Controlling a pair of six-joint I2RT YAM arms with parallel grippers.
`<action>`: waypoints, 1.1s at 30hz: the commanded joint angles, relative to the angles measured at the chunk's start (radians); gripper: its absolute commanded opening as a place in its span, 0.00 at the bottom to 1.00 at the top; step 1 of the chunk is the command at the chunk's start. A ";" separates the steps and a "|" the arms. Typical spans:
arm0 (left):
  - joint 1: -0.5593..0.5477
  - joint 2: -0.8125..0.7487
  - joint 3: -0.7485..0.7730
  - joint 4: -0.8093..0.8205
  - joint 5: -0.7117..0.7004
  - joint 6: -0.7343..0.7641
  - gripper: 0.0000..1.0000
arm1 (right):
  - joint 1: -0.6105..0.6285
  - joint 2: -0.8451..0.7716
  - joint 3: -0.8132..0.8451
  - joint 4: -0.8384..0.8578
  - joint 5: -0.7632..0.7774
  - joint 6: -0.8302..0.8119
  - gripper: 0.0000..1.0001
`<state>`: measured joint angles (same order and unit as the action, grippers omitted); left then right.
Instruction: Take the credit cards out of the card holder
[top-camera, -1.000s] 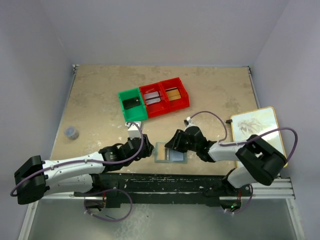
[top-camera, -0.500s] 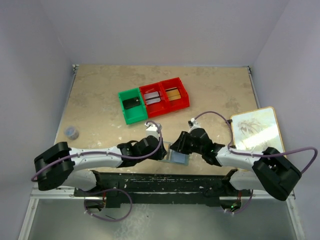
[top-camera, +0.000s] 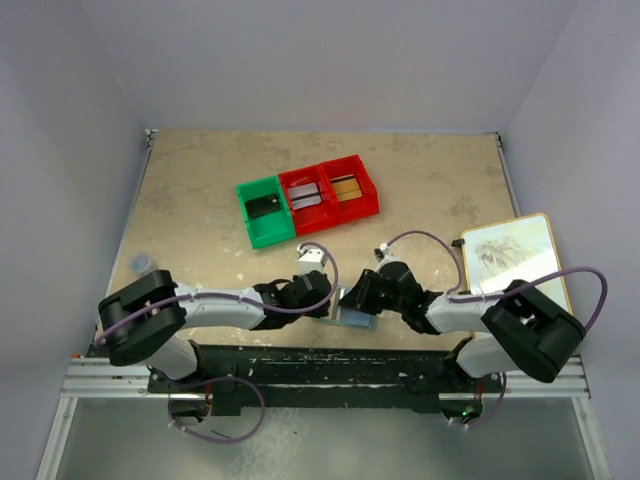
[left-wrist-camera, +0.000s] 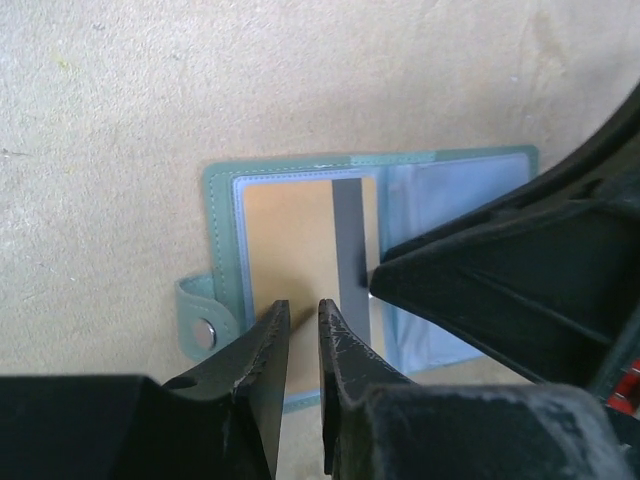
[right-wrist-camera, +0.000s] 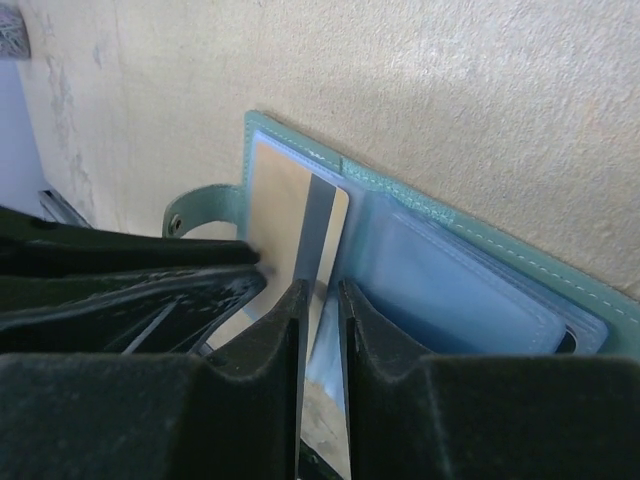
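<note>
Extraction step: my left pincer (left-wrist-camera: 300, 308) and right pincer (right-wrist-camera: 320, 290) sat nearly pressed together over the credit card (left-wrist-camera: 290, 235), grip unclear; next, slide it from the card holder (left-wrist-camera: 218, 230).

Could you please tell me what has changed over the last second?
The left gripper and right gripper moved in over the open card holder from either side, and their jaws narrowed at the tan card; whether either grips it is unclear. The card holder, still open, shifted slightly right, while the green bin and red bins stayed put.
</note>
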<state>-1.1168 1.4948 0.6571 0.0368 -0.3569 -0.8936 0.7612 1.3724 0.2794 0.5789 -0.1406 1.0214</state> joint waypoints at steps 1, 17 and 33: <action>0.009 0.044 -0.004 0.061 0.008 0.005 0.15 | 0.000 0.024 -0.012 0.050 -0.009 0.022 0.23; 0.002 -0.050 -0.128 0.073 -0.080 -0.086 0.16 | 0.000 0.089 -0.073 0.211 -0.019 0.154 0.24; -0.011 -0.040 -0.103 0.111 -0.053 -0.052 0.17 | 0.000 0.002 -0.057 0.078 0.006 0.132 0.28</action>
<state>-1.1160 1.4662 0.5331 0.1425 -0.4324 -0.9585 0.7589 1.3670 0.2092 0.6857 -0.1478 1.1778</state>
